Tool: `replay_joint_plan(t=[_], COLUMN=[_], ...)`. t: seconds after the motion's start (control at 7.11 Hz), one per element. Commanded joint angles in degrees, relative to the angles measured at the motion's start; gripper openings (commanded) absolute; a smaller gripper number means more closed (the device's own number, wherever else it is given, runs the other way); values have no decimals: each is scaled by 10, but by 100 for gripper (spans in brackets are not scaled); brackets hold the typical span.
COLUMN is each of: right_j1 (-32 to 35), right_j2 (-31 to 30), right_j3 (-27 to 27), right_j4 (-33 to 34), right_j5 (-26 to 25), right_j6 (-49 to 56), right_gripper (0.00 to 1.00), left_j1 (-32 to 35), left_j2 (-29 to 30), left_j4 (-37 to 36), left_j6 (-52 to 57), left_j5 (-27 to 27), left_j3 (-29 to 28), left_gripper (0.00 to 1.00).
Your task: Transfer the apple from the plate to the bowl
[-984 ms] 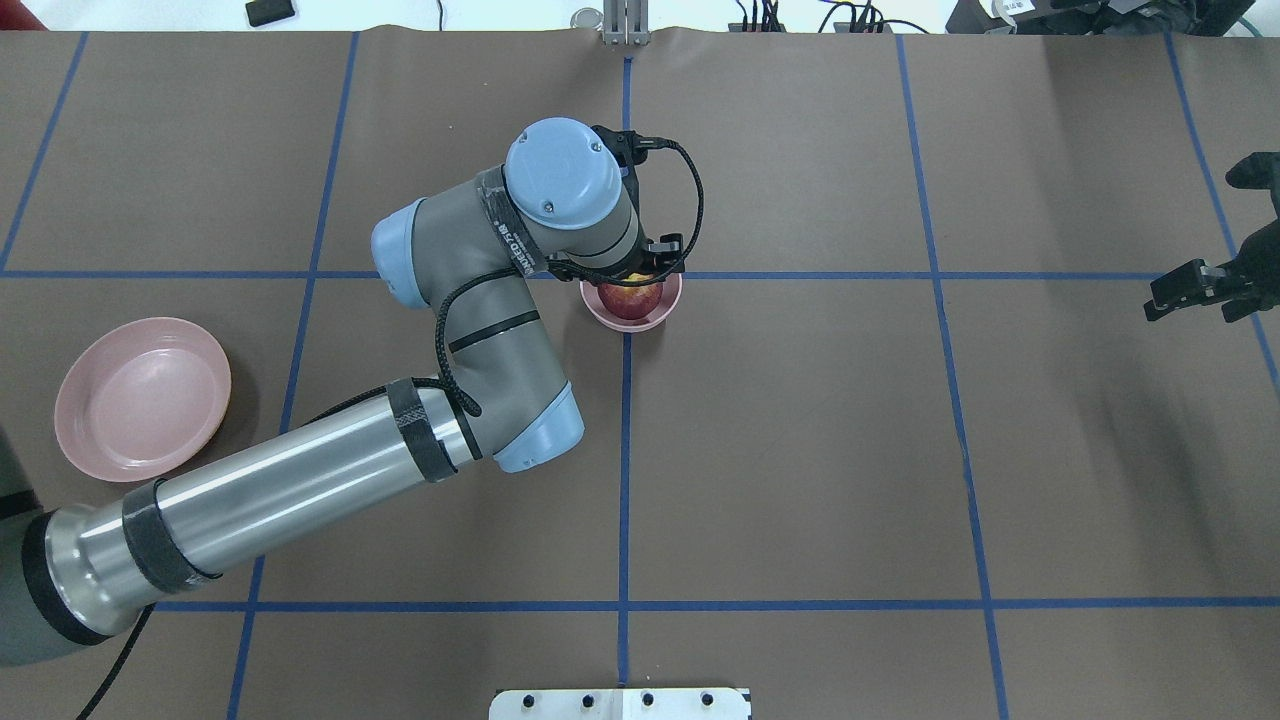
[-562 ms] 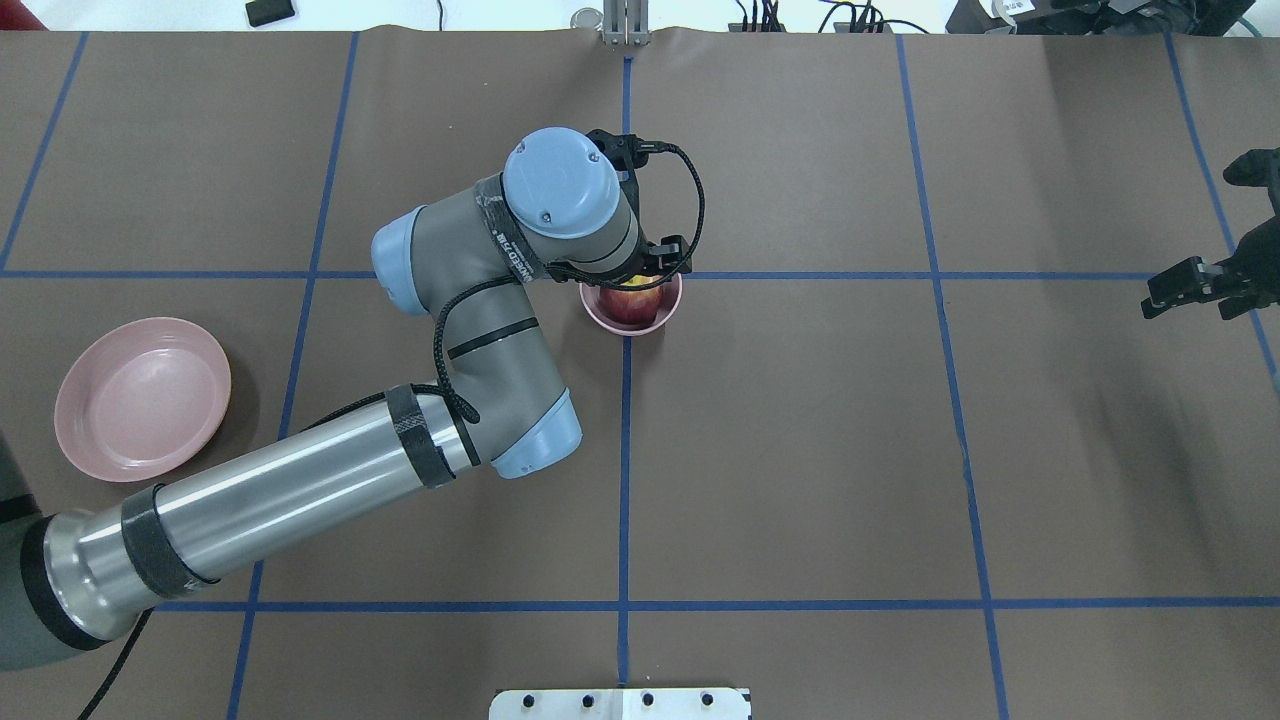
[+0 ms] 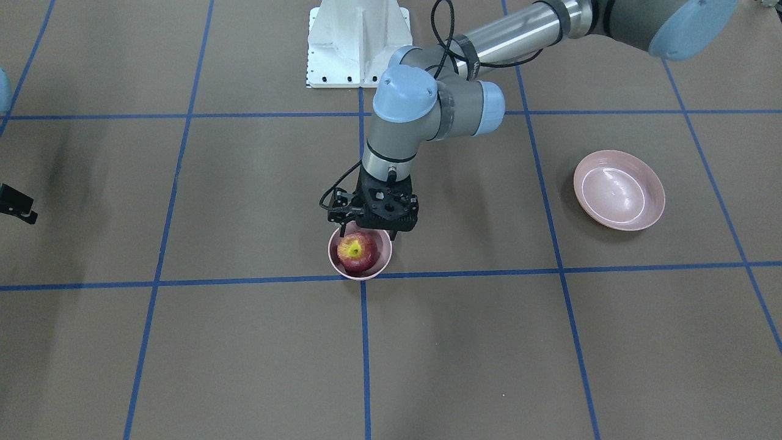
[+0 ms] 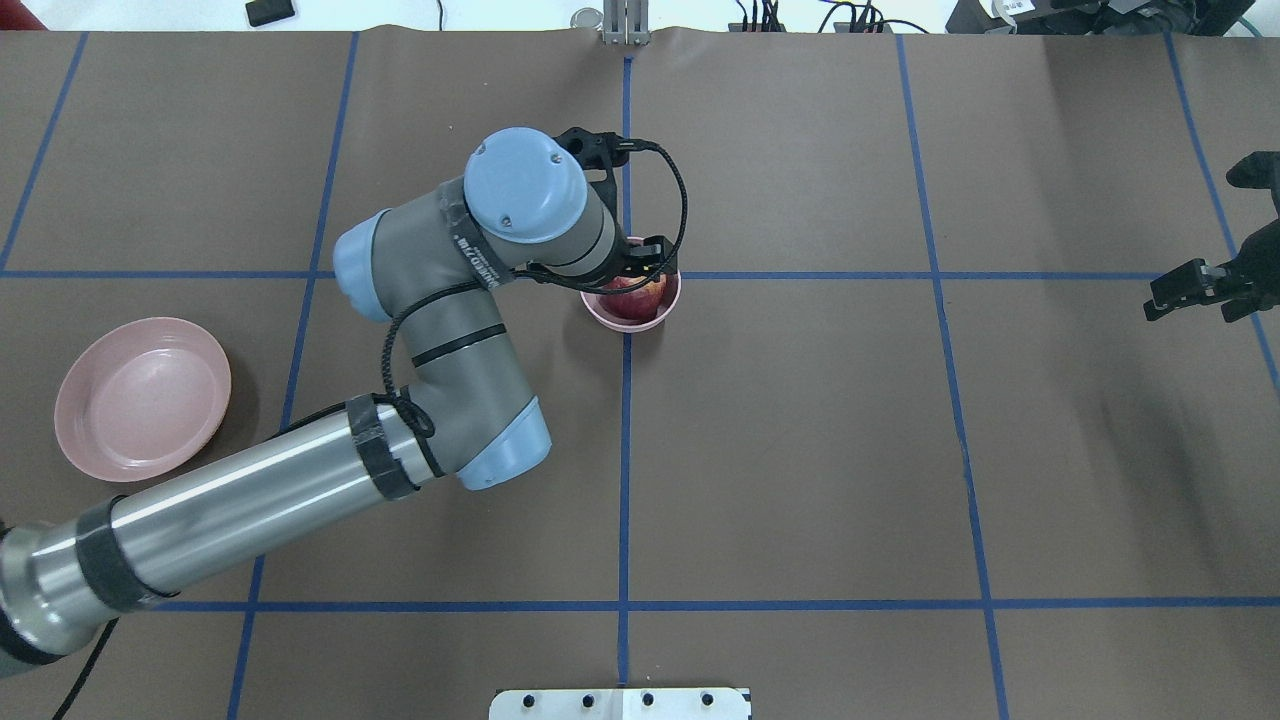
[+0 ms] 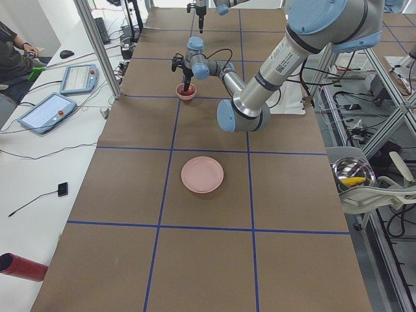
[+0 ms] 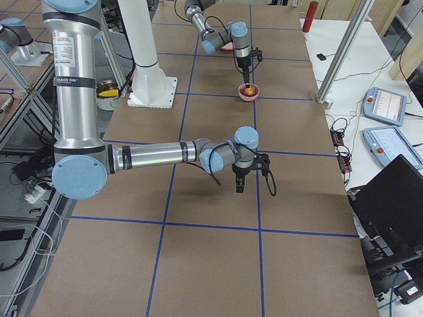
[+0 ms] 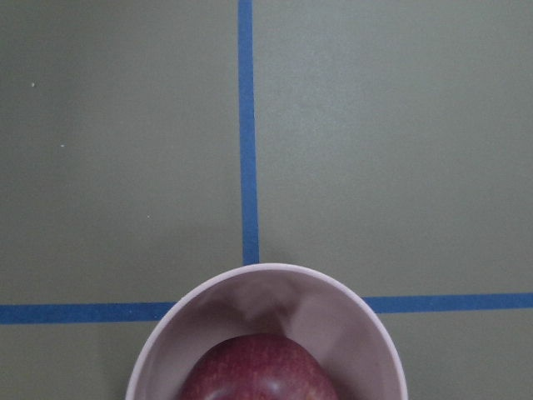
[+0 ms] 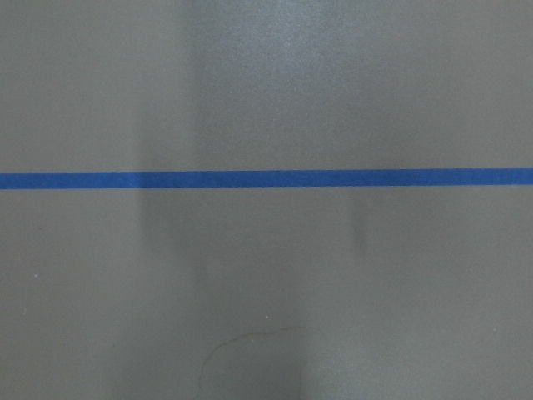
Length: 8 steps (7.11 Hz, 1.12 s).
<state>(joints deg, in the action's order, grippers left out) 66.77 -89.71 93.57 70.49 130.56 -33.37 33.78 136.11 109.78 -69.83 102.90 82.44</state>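
The apple (image 3: pixel 357 252) sits down in the bowl (image 3: pixel 360 276), stem patch up and filling most of it, near the middle of the tabletop (image 3: pixel 244 354) where two blue tape lines (image 3: pixel 244 282) cross. The plate (image 3: pixel 657 205) lies bare, well apart toward my left side. My left jaws hang just above the bowl's rim on my own side, spread wider than the apple and holding nothing, as far as the front view lets me judge. My right jaws hover over bare tabletop far off to my right with nothing seen in them, and they stand fully open. I judge the apple firm, fairly heavy and waxy-smooth, so it could slip under a light pinch and bruise under a hard one; taking it again, I would close from above across its widest girth. The bowl is only just wider than the fruit, leaving little room between skin and rim, and it looks light enough to tip or skid if I catch its edge. Straight up seems the safest way out, and the tabletop all around offers wide open room
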Motion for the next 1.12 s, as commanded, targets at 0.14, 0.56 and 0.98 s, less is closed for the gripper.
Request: replay_joint_plan(t=[0.14,0.56,0.98], right_j1=[30,63,87], right_j2=[-6,-24,-45], right_j3=[10,13,20], right_j4=[-1,-2,-3], right_j5=[2,2,1], right_j6=[10,55,91], right_gripper=[100,100,100], left_j1=[59,249,438], left_j2=[-229,-445,-496], left_j4=[-112,-99,-99], left_j6=[168,478,746], left_j5=[54,189,335], left_j3=[260,306,194], left_gripper=[98,98,98])
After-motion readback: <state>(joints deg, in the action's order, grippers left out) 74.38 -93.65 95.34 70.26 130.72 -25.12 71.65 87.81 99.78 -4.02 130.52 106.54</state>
